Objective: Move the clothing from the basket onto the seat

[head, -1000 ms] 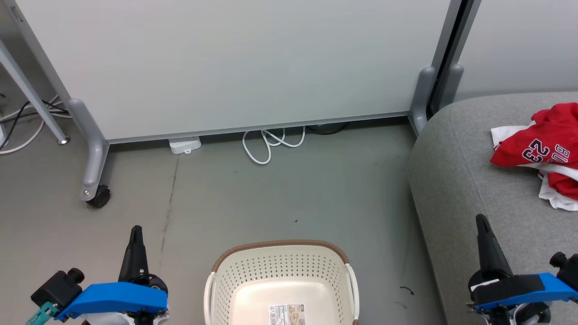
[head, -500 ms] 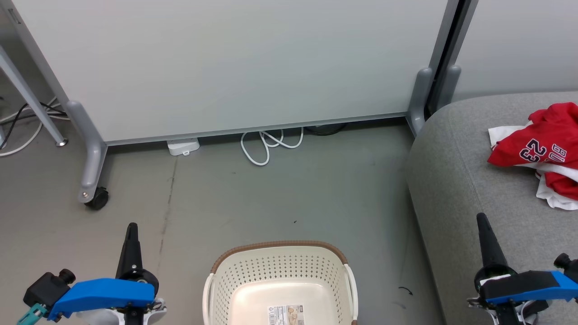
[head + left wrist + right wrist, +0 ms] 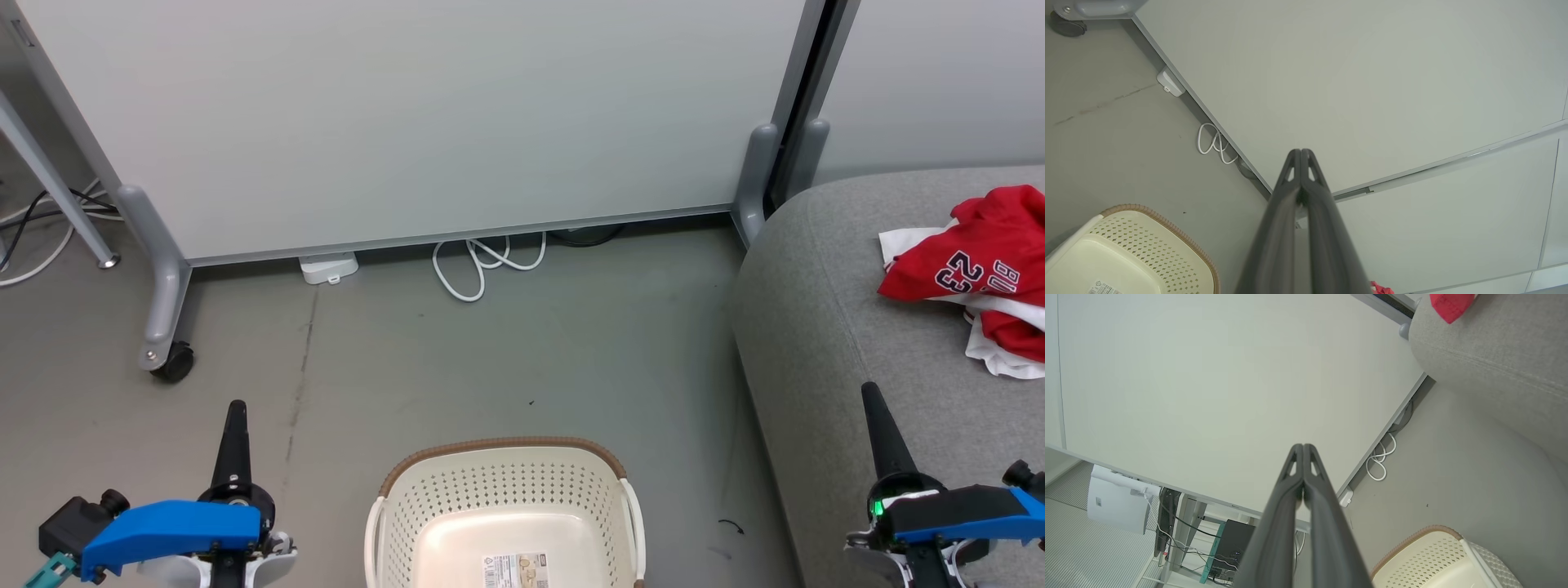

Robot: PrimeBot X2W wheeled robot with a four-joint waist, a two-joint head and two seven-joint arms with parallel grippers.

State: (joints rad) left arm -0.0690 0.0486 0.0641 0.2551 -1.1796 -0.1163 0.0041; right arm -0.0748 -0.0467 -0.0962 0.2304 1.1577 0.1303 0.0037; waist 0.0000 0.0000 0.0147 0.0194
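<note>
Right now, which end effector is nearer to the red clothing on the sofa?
The right. The right end effector is at the sofa, short of the clothing. The left end effector is over the floor, beyond the basket from it.

I see an office or lab. A wheeled partition panel (image 3: 408,122), loose white cable (image 3: 490,263) and bare grey floor (image 3: 571,351) show it.

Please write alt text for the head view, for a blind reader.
Red garments with white trim, one printed 23, lie on a light grey fabric sofa. A cream perforated plastic basket stands on the grey floor between the robot's shut left hand and shut right hand.
</note>
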